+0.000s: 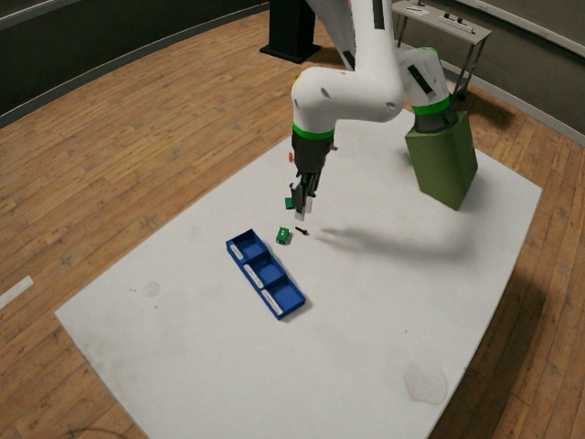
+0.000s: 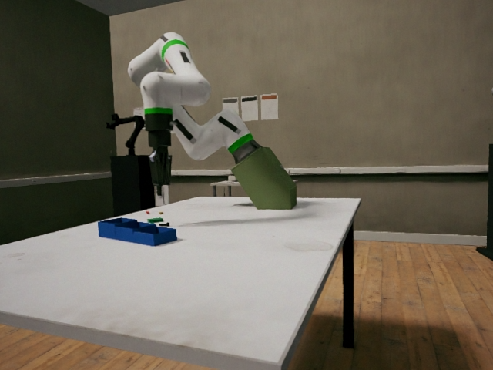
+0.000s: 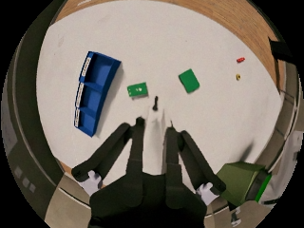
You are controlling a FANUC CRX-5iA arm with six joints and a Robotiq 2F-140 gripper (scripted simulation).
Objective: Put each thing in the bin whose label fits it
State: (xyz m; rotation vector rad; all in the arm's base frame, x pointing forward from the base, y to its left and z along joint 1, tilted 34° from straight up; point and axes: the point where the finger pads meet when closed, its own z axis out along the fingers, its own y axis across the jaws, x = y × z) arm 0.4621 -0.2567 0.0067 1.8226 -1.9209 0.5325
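A blue bin (image 1: pixel 264 273) with three labelled compartments lies on the white table; all three look empty. It also shows in the wrist view (image 3: pixel 95 91). A small green block (image 1: pixel 282 234) lies beside its long right side, near the far end. A black screw (image 1: pixel 301 230) lies to the right of that block, and shows in the wrist view (image 3: pixel 155 103) too. A second, flat green piece (image 1: pixel 288 203) lies further back, partly behind the fingers. My gripper (image 1: pixel 301 215) points straight down above the screw. Its fingers stand narrowly apart with nothing between them.
A tiny red piece (image 3: pixel 241 60) and a tiny yellow piece (image 3: pixel 238 78) lie further out near the table's edge. The arm's green base (image 1: pixel 441 160) stands at the back right of the table.
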